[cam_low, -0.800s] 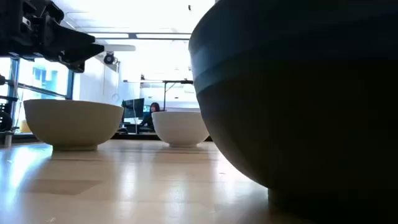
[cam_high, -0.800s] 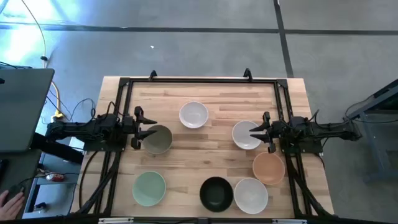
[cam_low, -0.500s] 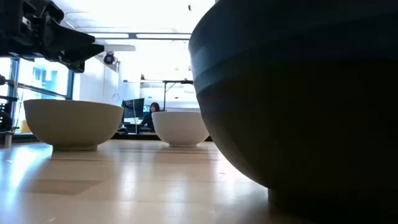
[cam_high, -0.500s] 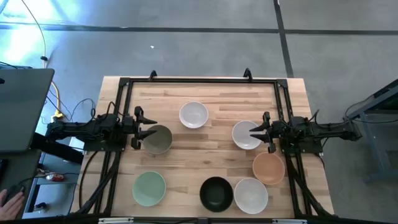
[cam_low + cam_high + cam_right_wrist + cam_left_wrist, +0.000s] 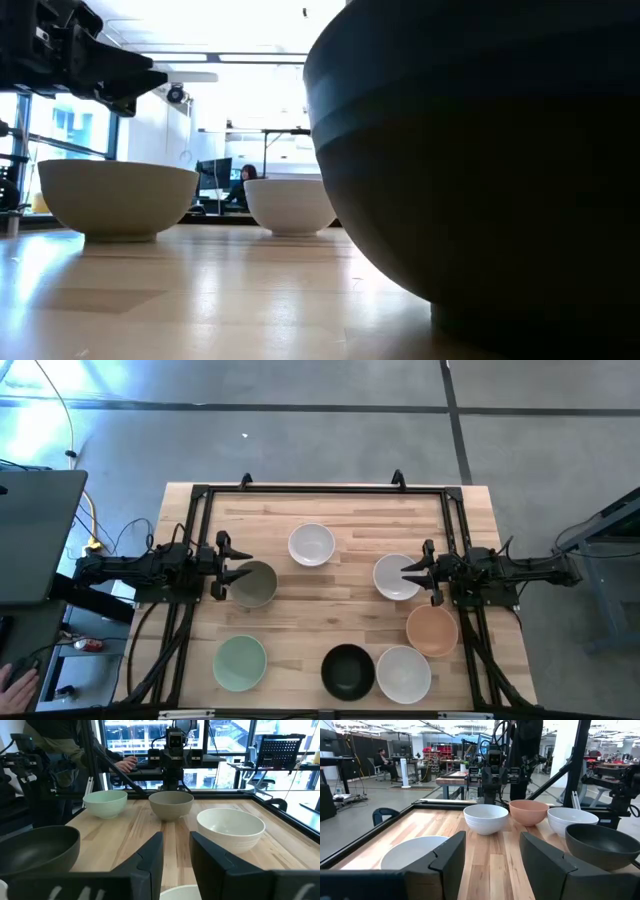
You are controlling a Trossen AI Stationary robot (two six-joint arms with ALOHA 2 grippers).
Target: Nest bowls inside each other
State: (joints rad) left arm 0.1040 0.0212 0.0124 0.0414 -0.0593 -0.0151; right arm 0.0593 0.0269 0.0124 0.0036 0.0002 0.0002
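Seven bowls stand upright on their bases on the wooden table. In the high view they are a white bowl (image 5: pixel 311 545), a grey-olive bowl (image 5: pixel 255 584), a second white bowl (image 5: pixel 395 577), a peach bowl (image 5: pixel 432 631), a mint bowl (image 5: pixel 240 663), a black bowl (image 5: pixel 348 672) and a third white bowl (image 5: pixel 404 674). My left gripper (image 5: pixel 230 568) is open and hovers above the grey-olive bowl's left rim; the low view shows it (image 5: pixel 120 75) clear of that bowl (image 5: pixel 118 198). My right gripper (image 5: pixel 408 572) is open over the right part of the second white bowl, whose rim (image 5: pixel 180 892) shows below the fingers.
A black metal frame (image 5: pixel 320 490) runs along the table's far, left and right sides. Bare wood lies in the middle of the table, between the bowls. People and desks show in the room beyond; a hand (image 5: pixel 12 682) rests at a desk left of the table.
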